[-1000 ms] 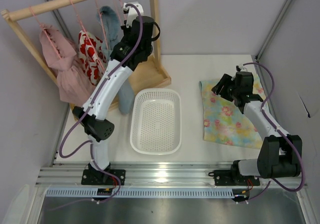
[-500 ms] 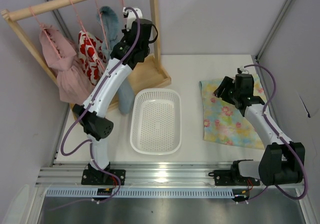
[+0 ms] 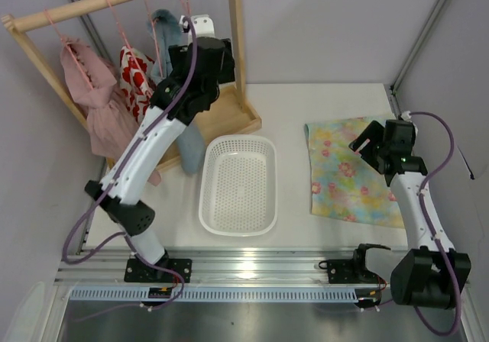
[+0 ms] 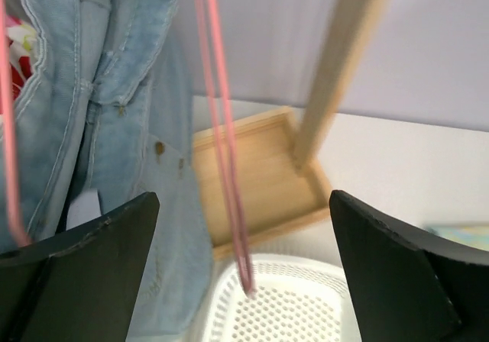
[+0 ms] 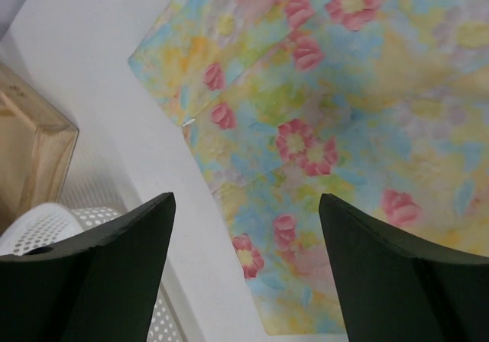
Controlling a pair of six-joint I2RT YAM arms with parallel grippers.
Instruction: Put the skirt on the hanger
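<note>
The skirt (image 3: 345,175), pale yellow and turquoise with pink flowers, lies flat on the table at the right; it also fills the right wrist view (image 5: 336,120). My right gripper (image 3: 367,144) hovers open above the skirt, holding nothing. The pink wire hanger (image 3: 184,2) hangs from the wooden rack bar. In the left wrist view the hanger (image 4: 226,151) dangles edge-on between my wide-open left gripper (image 4: 244,277), touching neither finger. My left gripper (image 3: 188,40) is raised beside the rack.
A white perforated basket (image 3: 238,183) stands mid-table. The wooden rack (image 3: 99,0) carries a pink garment (image 3: 95,101), a red-and-white one (image 3: 137,75) and a blue denim one (image 4: 114,128). Its post (image 4: 336,75) and tray base (image 4: 260,182) are close to my left gripper.
My left gripper has opened wide and the hanger hangs free between its fingers. The right gripper has opened wider and moved right over the skirt.
</note>
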